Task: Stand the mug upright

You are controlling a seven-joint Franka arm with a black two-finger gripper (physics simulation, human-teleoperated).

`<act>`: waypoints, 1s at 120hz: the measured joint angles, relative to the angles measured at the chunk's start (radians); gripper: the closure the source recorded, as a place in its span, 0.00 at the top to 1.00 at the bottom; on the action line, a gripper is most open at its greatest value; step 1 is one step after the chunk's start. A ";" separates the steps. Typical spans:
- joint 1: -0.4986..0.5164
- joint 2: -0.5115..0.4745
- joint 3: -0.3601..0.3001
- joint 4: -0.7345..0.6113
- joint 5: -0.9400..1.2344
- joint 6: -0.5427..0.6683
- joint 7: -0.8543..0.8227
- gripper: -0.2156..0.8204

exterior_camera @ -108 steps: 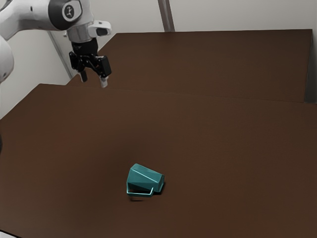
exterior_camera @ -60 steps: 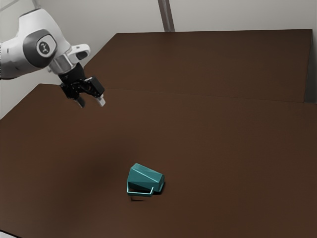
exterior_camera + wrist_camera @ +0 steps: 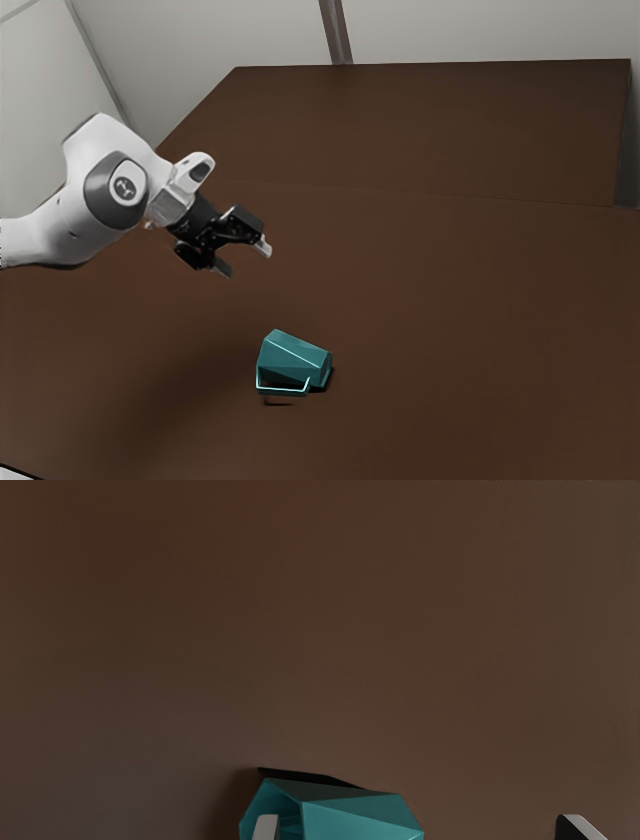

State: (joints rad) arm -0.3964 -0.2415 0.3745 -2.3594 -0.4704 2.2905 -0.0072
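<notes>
The table (image 3: 480,300) spreads beneath everything, and the mug lies well in from its edges, a long way from the far edge at the top of the exterior view. The arm (image 3: 95,205) reaches in from the exterior view's left and is the only one here. Its gripper (image 3: 243,260) hangs over the table, fingers (image 3: 267,827) wide apart and clamped on nothing. The mug (image 3: 292,362) is on its side, below the gripper and a little toward the exterior view's right, well apart from it.

What the coming move turns on, I judge, is the mug's long axis: in the wrist view it runs roughly along the line from one finger to the other, with the mouth (image 3: 280,800) by one of them. Closing that way would pinch it end to end, so a turn of the hand might serve better. The handle (image 3: 285,391) sits along the side facing the exterior camera and could get in the way. Standing the mug up remains to be done, so the hand should come down to it.
</notes>
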 joint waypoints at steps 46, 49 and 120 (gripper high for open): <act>-0.063 0.023 0.000 -0.075 -0.030 0.068 -0.062 0.79; -0.068 0.028 0.000 -0.076 -0.030 0.070 -0.062 0.79; -0.143 0.058 0.001 -0.155 -0.023 0.111 -0.004 0.77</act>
State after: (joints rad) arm -0.5395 -0.1838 0.3757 -2.5142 -0.4939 2.4020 -0.0115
